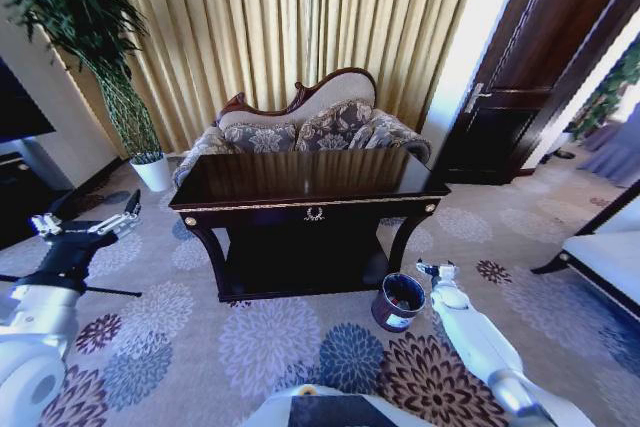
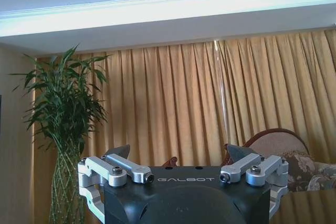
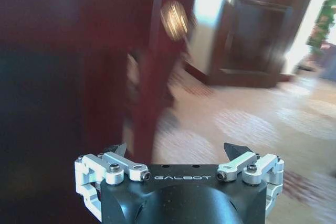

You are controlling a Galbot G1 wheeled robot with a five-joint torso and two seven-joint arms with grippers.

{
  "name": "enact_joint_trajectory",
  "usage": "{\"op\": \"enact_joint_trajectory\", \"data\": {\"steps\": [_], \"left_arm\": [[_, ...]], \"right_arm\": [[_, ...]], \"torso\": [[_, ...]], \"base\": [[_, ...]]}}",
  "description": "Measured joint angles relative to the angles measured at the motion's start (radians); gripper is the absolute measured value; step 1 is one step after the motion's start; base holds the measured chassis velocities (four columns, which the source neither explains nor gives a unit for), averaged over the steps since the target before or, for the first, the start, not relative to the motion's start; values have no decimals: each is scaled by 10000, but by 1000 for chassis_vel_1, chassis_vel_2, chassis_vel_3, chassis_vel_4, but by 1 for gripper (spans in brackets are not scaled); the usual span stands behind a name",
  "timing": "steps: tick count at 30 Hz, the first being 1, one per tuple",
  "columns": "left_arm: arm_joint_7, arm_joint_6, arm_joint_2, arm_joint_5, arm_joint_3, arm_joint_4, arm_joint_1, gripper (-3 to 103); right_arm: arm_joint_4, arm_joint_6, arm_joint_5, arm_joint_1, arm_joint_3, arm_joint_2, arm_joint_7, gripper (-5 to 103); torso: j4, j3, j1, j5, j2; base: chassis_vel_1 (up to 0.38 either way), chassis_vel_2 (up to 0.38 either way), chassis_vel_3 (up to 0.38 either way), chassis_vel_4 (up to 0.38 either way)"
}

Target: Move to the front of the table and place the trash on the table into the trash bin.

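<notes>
The dark glossy table (image 1: 250, 182) with gold trim and a gold emblem stands straight ahead of me. The trash is out of view. The small round brown trash bin (image 1: 399, 303) sits on the carpet by the table's front right leg. My right gripper (image 1: 436, 269) hangs open just right of the bin's rim; in the right wrist view it (image 3: 176, 149) holds nothing and faces the blurred table leg (image 3: 147, 93). My left gripper (image 1: 85, 219) is raised at the far left, open and holding nothing (image 2: 177, 155), pointing toward the curtains.
An upholstered sofa (image 1: 300, 122) stands behind the table. A tall plant in a white pot (image 1: 152, 172) is at the back left, a dark door (image 1: 520, 77) at the right, pale furniture (image 1: 610, 252) at the right edge. Open carpet lies before the table.
</notes>
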Motion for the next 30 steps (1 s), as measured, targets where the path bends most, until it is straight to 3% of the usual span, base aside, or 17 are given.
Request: {"op": "enact_joint_trajectory", "data": {"steps": [1, 2, 4, 6, 9, 14, 18, 23, 30], "left_arm": [[-5, 22, 5, -6, 47, 0, -45, 100], [-5, 22, 5, -6, 47, 0, -45, 100], [-57, 164, -10, -12, 239, 1, -250, 100], [-82, 189, -19, -12, 296, 1, -306, 100], [-251, 235, -79, -13, 504, 1, -467, 100], [-360, 246, -77, -65, 459, 1, -486, 100], [-598, 388, -82, -436, 165, 1, -405, 100], [-608, 453, -14, -639, 45, 1, -424, 100], [-590, 496, -55, -820, 127, 1, -460, 100]], "right_arm": [[1058, -217, 577, -376, 42, -265, -28, 100], [1058, -217, 577, -376, 42, -265, -28, 100], [3522, -565, 1621, -1275, 249, -906, 46, 100], [3973, -584, 1701, -1463, 320, -1032, 69, 100], [6691, -743, 2006, -2842, 1105, -1754, 153, 100], [8815, -833, 2202, -3973, 2062, -2035, 185, 100], [12135, -1446, 2343, -5832, 3088, -1852, 443, 100], [13951, -1826, 2232, -6667, 3129, -1606, 676, 100], [14207, -2067, 1946, -6993, 3166, -1579, 905, 100]], "torso": [[5, 0, 0, -3, 0], [5, 0, 0, -3, 0], [3, 0, -1, -2, 1], [5, -2, -1, -6, 1], [-1, -1, -1, -3, 1], [2, -2, -1, -5, 1], [0, -2, -2, -4, 2], [2, -3, -2, -6, 2], [3, 0, -2, -3, 1]], "base": [[0, 0, 0, 0], [0, 0, 0, 0], [0, 0, 0, 0], [0, 0, 0, 0], [0, 0, 0, 0], [0, 0, 0, 0], [0, 0, 0, 0], [0, 0, 0, 0], [0, 0, 0, 0]]}}
